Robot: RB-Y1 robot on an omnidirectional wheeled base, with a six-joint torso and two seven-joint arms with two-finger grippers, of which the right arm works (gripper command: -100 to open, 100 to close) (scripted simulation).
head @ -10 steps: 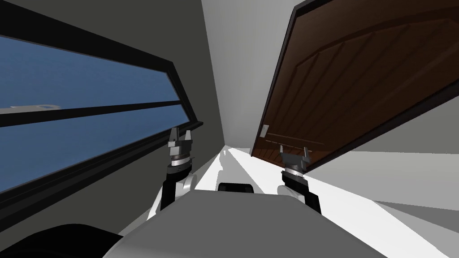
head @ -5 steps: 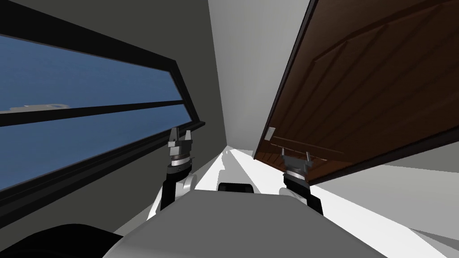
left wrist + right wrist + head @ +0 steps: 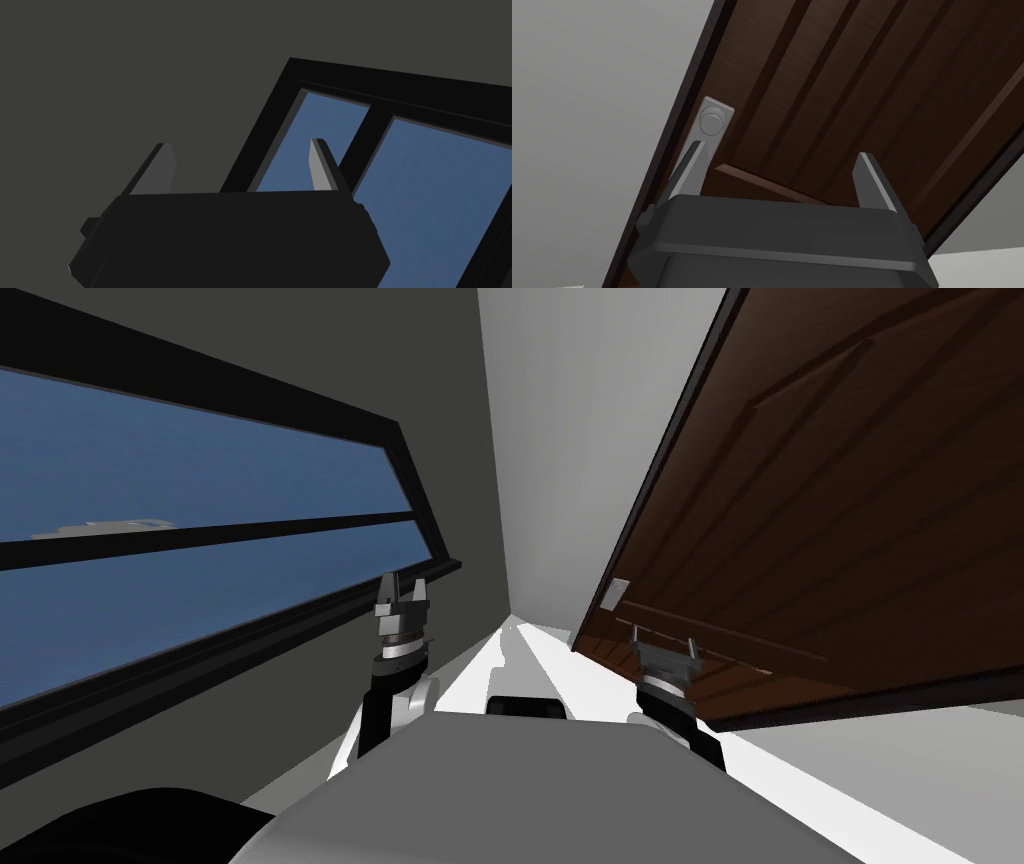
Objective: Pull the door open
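Observation:
A dark brown panelled door (image 3: 800, 518) in a black frame fills the right side of the head view. A pale grey handle plate (image 3: 614, 593) sits by its near edge; the right wrist view shows that plate with a round knob (image 3: 711, 122). My right gripper (image 3: 663, 637) is open, just in front of the door's lower panel, with the knob above and beside one fingertip (image 3: 696, 150). Nothing is between its fingers. My left gripper (image 3: 402, 585) is open and raised by the window wall.
A large window (image 3: 190, 528) with a black frame and blue panes runs along the dark grey wall on the left. A pale wall (image 3: 570, 438) closes the narrow passage ahead. The white floor (image 3: 530, 658) runs between window wall and door.
I have moved nearer the door: it has grown and slid right in the head view, and the handle plate sits lower and closer to my right gripper. Both grippers stay open.

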